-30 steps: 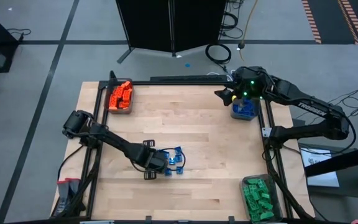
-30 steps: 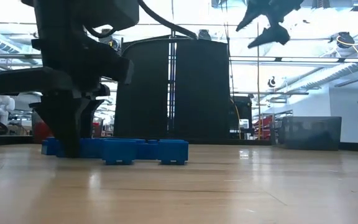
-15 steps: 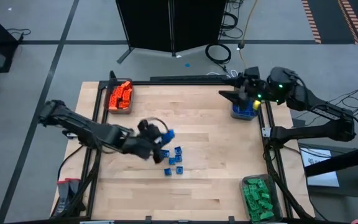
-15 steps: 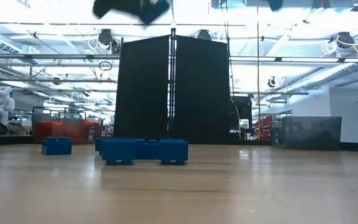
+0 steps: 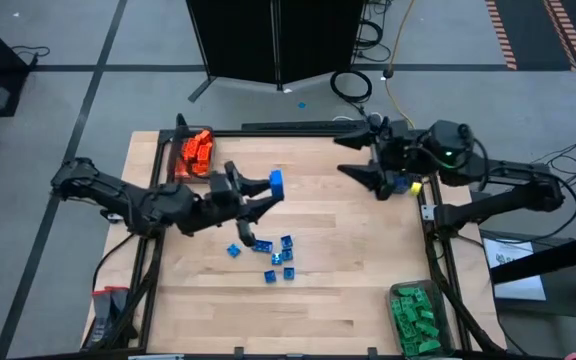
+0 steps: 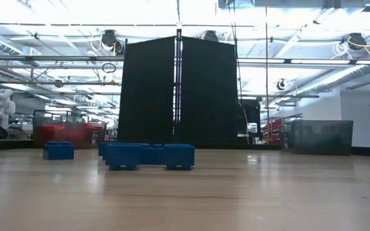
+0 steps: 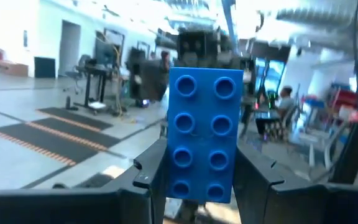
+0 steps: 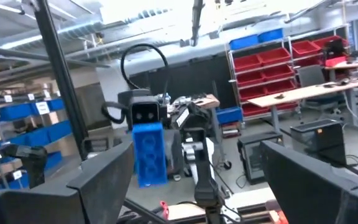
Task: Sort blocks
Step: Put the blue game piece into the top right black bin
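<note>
**While the arms are facing each other: a blue brick offered in mid-air**

While the left gripper (image 5: 268, 192) is clamping a blue eight-stud brick (image 5: 276, 181) upright above the table (image 5: 358, 250), the right gripper (image 5: 360, 168) is waiting opposite, fingers spread wide and empty. Other blue bricks (image 5: 268, 258) are lying loose below; orange bricks (image 5: 194, 152) and green bricks (image 5: 413, 315) are resting in corner bins. A clean transfer likely requires holding the brick steady, aligning the open fingers around its free end, and releasing only once gripped.
</note>
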You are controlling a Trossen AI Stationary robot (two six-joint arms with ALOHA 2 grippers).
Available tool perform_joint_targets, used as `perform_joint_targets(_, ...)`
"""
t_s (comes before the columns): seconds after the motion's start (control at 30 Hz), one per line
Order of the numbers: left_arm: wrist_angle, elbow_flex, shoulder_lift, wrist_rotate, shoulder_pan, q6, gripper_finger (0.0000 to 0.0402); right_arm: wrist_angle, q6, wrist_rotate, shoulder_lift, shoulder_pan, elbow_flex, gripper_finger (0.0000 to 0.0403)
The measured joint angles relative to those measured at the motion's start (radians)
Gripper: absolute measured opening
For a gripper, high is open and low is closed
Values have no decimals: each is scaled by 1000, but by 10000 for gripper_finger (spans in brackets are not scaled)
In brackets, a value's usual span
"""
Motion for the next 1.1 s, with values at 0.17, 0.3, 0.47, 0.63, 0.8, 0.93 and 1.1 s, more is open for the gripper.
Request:
perform_joint_targets(0.17,1,-2,37,33,3,-25,127,75,-9,-2,95,28,0,338)
perform_joint_targets(0.3,-5,-2,53,36,3,-35,127,103,-7,-6,152,41,13,338)
perform_joint_targets(0.47,-3,-2,51,39,6,-52,127,102,-6,-61,224,60,75,338)
perform_joint_targets(0.63,-4,-2,52,39,9,-53,127,102,-12,-128,310,89,162,338)
perform_joint_targets(0.8,-6,-2,51,39,8,-53,127,99,-12,-188,382,102,231,338)
perform_joint_targets(0.93,-5,-1,51,39,8,-53,127,95,-12,-189,404,105,243,338)
perform_joint_targets(1.1,-6,-1,51,39,8,-53,127,90,-21,-188,405,105,243,323)
